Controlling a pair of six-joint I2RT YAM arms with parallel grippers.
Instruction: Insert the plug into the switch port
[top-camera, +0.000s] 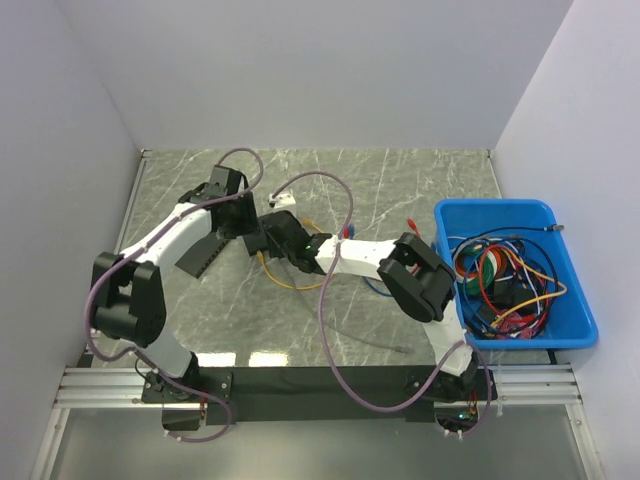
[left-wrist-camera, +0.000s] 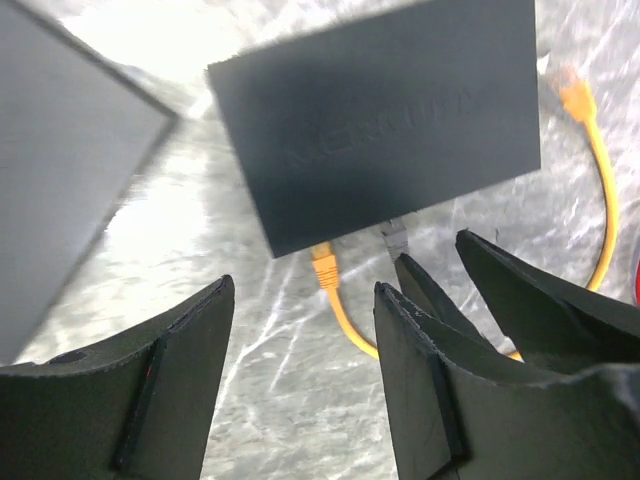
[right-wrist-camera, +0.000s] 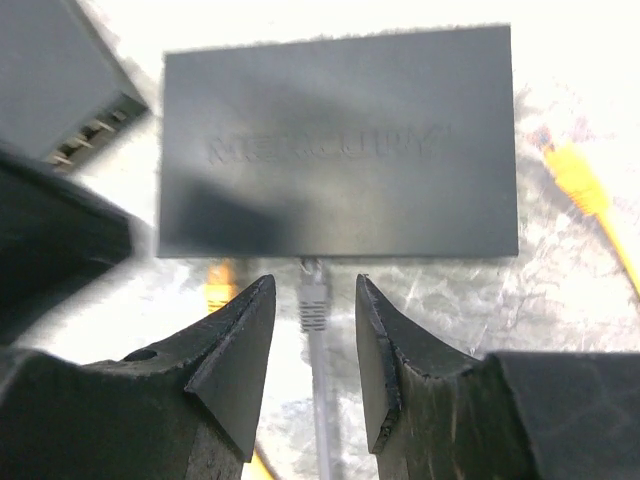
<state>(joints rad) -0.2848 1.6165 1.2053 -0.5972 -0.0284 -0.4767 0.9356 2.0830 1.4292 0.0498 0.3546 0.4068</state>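
Grey plug (right-wrist-camera: 313, 310) looks seated in the switch (right-wrist-camera: 340, 140), mid-frame. Right gripper (right-wrist-camera: 315, 285) and left gripper (left-wrist-camera: 305, 288) are both spread, empty. I'd back straight off, no sideways nudge.

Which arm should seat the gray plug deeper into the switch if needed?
Right. The right pincer, open, straddles the gray plug at the switch edge, lined up with it. The left pincer sits off to the side, nearer the orange plug.

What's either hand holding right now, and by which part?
Nothing. The right hand is open, straddling the grey plug at the switch without touching it. The left hand is open and empty.
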